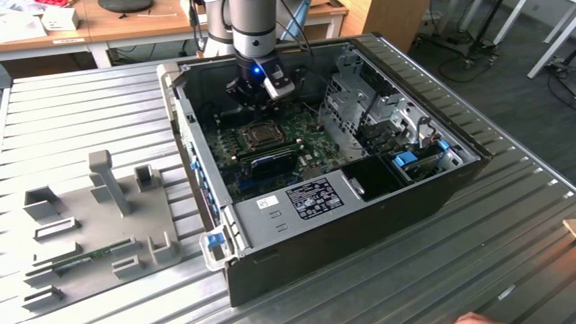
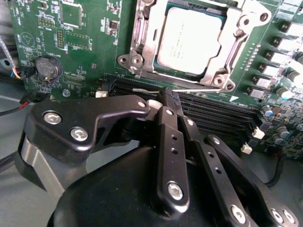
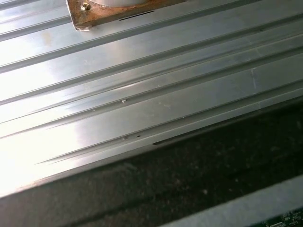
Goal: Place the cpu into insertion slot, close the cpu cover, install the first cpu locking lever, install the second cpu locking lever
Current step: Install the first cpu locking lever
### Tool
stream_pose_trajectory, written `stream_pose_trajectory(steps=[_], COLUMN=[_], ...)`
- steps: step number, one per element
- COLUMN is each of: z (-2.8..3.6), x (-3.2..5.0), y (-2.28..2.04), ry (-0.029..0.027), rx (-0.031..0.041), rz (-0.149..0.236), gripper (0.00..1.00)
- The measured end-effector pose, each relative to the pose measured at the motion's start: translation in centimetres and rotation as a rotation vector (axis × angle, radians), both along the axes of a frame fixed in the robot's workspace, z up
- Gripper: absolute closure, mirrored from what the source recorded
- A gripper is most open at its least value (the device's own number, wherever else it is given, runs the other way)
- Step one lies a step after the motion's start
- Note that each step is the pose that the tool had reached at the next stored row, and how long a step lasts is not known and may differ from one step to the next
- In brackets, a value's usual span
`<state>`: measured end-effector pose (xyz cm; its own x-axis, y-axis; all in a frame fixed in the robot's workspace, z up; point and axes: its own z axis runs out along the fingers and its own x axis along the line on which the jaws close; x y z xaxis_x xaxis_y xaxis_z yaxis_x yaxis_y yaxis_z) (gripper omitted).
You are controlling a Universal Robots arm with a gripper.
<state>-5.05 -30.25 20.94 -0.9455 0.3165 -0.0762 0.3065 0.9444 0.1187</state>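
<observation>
The cpu (image 2: 189,41) is a flat, dull silver square with the thin metal cpu cover (image 2: 141,45) framing it. The black gripper (image 2: 164,100) is pinched together, holding nothing.

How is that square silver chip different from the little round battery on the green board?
The cpu is square; the battery is round. The cpu is clearly larger than the battery. The cpu sits inside the silver cpu cover; the battery has none. Both lie flat on the green board.

No print seems legible, even on the case label (image 1: 314,200).
</observation>
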Motion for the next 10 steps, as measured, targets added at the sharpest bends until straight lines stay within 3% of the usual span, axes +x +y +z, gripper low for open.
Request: stream_pose_trajectory(steps=[3,8,10], z=[-0.15,-0.57,-0.62], x=[0.0,0.0,0.0], y=[0.0,0.0,0.0], ry=[-0.0035,-0.0157,-0.0176], rx=[-0.0001,-0.0001,-0.0003], rz=[0.0,0.0,0.0], gripper=[0.9,0.9,0.9])
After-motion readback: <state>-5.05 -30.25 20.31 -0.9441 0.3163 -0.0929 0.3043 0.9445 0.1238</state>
